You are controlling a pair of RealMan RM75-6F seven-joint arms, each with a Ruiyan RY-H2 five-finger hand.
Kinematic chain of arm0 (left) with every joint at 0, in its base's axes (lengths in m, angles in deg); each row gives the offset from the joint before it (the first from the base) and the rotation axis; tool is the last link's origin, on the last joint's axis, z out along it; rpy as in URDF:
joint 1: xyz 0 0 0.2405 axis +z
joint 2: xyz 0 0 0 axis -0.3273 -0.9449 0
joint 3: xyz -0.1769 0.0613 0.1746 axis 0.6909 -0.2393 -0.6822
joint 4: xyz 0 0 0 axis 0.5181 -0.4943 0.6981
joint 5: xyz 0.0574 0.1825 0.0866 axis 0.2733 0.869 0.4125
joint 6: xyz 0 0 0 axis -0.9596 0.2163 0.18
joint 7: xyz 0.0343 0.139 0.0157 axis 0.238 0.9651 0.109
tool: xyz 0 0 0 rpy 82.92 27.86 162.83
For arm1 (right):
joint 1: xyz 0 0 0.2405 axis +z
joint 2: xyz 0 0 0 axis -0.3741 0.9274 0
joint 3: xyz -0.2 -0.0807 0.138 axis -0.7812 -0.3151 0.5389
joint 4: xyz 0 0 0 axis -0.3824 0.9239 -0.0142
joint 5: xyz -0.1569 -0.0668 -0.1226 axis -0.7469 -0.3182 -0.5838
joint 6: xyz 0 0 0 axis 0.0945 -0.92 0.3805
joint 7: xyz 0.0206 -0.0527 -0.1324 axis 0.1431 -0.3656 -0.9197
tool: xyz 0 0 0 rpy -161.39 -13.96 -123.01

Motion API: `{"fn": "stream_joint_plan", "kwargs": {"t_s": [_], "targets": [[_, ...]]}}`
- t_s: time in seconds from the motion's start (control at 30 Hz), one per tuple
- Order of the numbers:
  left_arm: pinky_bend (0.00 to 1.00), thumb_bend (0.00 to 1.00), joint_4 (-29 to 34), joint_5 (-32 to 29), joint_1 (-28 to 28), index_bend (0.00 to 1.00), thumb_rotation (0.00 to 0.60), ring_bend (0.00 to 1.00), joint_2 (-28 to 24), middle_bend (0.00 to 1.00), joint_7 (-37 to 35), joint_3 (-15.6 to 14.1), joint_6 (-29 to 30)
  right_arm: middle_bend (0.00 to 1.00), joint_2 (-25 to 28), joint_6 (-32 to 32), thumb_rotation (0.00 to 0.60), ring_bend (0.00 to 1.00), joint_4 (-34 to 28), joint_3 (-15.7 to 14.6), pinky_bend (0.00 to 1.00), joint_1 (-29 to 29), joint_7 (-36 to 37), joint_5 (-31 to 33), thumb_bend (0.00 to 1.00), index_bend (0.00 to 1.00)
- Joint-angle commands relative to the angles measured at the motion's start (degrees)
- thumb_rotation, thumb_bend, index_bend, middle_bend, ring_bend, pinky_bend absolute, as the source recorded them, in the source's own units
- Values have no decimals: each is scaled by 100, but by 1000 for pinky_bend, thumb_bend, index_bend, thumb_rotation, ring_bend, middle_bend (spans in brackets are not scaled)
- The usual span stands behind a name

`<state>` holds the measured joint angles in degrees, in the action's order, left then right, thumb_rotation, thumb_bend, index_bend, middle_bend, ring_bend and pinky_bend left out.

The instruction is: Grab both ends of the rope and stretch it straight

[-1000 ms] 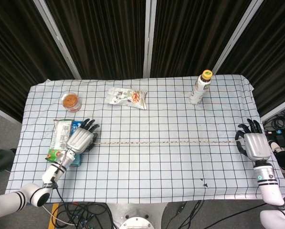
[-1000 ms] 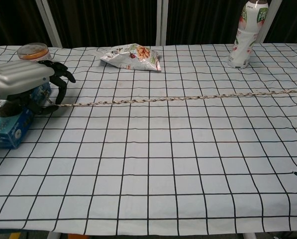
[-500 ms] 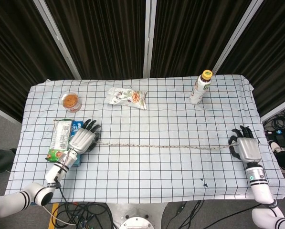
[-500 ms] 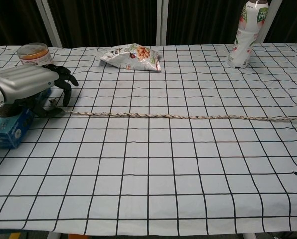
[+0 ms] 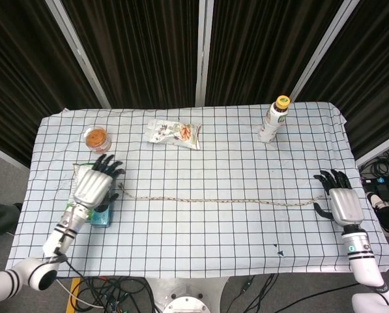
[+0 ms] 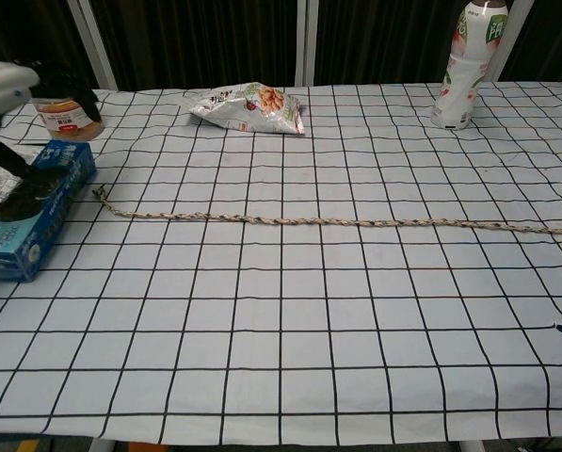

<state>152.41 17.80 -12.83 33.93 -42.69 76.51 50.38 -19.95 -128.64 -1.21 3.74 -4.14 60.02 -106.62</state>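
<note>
The rope (image 5: pixel 214 199) has been released at both ends since half a second ago: the left hand (image 5: pixel 93 186), which had been closed on the left end, is now lifted away to the left of frame with its fingers spread and nothing held, and the right hand (image 5: pixel 343 201) is likewise seen opened, fingers apart, just beside the right end. The rope is left lying across the middle of the checked tablecloth (image 5: pixel 201 241) in a nearly straight line, slightly kinked at its left tip, so the stretching is judged essentially done. Under the left hand a blue box (image 6: pixel 26 212) and a snack packet (image 5: pixel 82 189) are found; a jar (image 5: pixel 97 137), a snack bag (image 5: pixel 174 133) and a bottle (image 5: pixel 273 119) stand along the upper part, well apart from the rope, and nothing is seen obstructing it
</note>
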Motion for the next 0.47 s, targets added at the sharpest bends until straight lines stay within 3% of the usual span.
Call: {"fn": "stream_joint_plan", "kwargs": {"t_s": [0.03,0.23,0.47], "targets": [[0,177,479,-103,650,268,600,0,-724,145,-445,75,758,125,890,-470,600,0,-1075,-61,0,-319,-23,-238,257,176],[0,170,757,-255,1494,268,600,0,-1200,145,-733,-84,1545,128,1279,-1166,600,0,-1742,-178,0,-802,-382,-371,258,185],[0,168,975,-197,2286,268,600,0,-1237,145,-787,-343,2259,127,1454,-1503,600,0,-2003,-334,0,-1147,-509,-522,258,184]]}}
